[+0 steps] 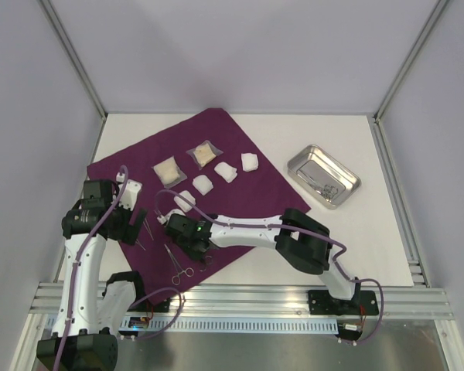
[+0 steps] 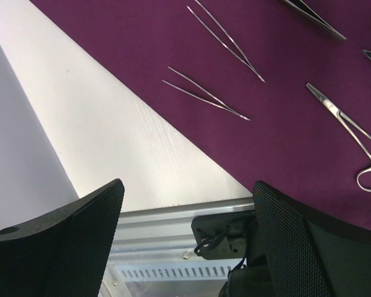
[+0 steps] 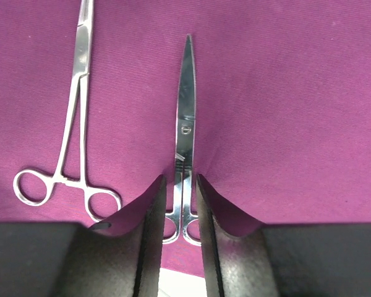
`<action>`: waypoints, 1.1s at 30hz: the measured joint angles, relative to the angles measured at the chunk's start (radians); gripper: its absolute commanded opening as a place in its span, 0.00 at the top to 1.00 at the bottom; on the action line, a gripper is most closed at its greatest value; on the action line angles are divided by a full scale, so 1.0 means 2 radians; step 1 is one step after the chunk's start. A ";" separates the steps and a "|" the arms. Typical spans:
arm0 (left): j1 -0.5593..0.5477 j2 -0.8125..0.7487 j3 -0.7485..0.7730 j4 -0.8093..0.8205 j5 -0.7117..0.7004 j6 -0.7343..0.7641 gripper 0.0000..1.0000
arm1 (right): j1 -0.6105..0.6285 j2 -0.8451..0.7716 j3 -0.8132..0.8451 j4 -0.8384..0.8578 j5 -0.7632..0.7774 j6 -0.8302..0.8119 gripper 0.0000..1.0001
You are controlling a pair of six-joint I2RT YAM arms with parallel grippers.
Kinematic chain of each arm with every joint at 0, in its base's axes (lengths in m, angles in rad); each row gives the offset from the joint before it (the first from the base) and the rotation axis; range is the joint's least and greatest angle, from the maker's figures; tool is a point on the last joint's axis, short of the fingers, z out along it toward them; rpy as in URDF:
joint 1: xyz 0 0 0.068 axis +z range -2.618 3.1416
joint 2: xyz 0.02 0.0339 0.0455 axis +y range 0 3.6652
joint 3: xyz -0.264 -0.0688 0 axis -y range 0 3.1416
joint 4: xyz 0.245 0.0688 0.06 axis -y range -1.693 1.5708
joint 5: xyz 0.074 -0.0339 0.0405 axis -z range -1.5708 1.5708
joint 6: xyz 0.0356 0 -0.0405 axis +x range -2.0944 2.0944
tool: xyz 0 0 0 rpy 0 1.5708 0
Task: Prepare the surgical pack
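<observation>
Right end effector (image 3: 180,182), jaws nearly together, straddles the shanks of the slim shiny steel scissors (image 3: 185,111) lying flat on the dark-purple cloth (image 3: 284,93); firm contact unconfirmed; item judged light, stiff and slick, best held just ahead of the rings.

Steel tray (image 1: 309,164) right of purple cloth (image 1: 216,131)

Left pincer (image 2: 187,185) spread wide; right pincer (image 3: 180,178) narrow, maybe gripping.
</observation>
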 measured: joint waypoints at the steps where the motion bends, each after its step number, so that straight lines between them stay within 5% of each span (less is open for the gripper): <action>1: 0.000 0.000 0.000 0.000 0.002 0.000 0.06 | -0.001 0.000 -0.001 0.000 -0.001 0.001 0.73; 11: 0.000 0.000 0.004 0.000 0.011 0.000 0.06 | -0.002 -0.001 -0.001 -0.002 0.001 0.001 0.74; 19: 0.000 0.000 0.010 0.000 0.014 0.000 0.06 | -0.002 -0.001 -0.001 -0.005 0.006 0.000 0.99; 33: 0.000 0.002 0.019 -0.002 0.022 0.000 0.06 | 0.000 -0.012 -0.014 0.002 0.008 -0.016 1.00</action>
